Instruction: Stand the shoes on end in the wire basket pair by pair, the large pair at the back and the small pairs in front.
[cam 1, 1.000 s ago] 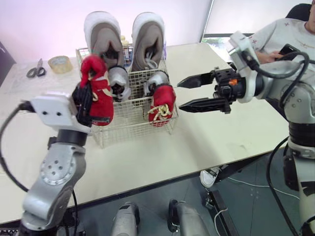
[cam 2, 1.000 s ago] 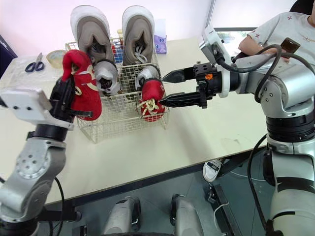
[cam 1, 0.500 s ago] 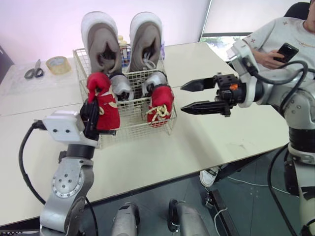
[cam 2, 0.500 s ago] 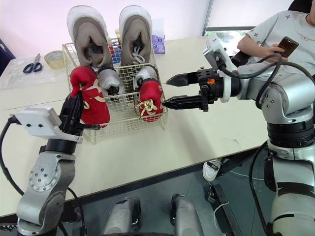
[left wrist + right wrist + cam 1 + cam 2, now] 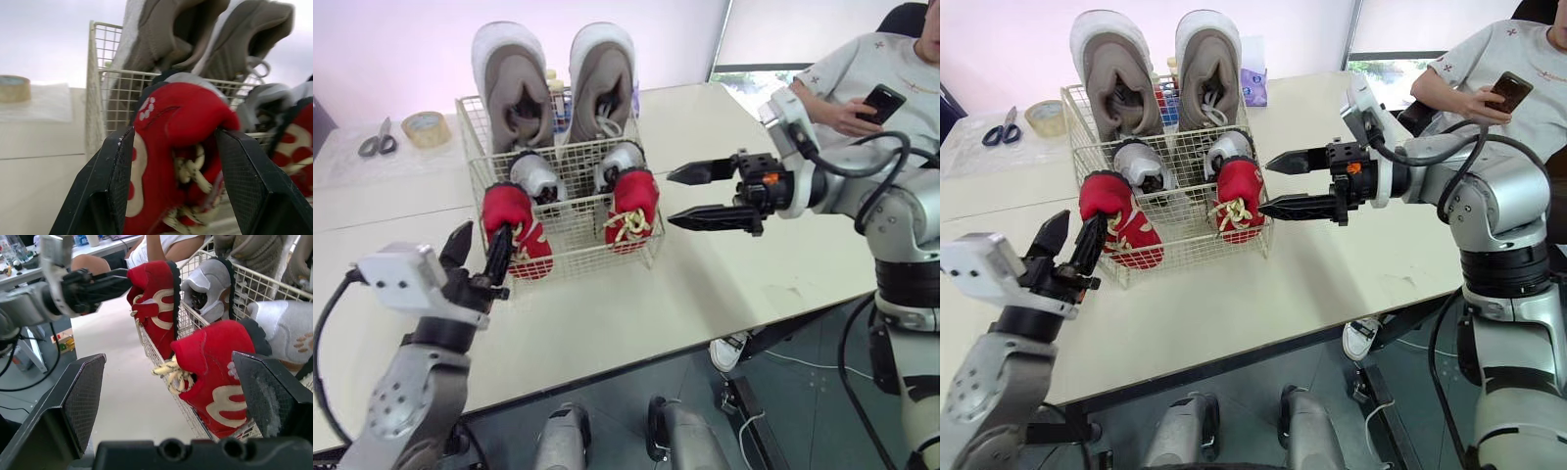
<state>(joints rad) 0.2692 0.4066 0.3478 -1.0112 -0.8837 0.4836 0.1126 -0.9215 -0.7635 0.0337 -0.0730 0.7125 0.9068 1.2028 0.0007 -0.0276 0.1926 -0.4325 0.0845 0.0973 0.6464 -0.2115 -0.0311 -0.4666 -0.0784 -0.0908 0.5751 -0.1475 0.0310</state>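
- The left arm [image 5: 416,387] is rising from low on the robot's left, bent at the elbow.
- The left gripper [image 5: 478,257] is pointing forward and up, its fingers spread apart.
- The right arm [image 5: 881,196] is reaching level across the front.
- The right gripper [image 5: 674,199] is pointing to the robot's left, its fingers gaping wide, one above the other.

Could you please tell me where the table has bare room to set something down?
The table is bare right of the wire basket, under and beyond the right end effector, and along the near edge in front. Crowded: the basket, full of shoes, the left end effector at its front-left, and tape and scissors back-left.
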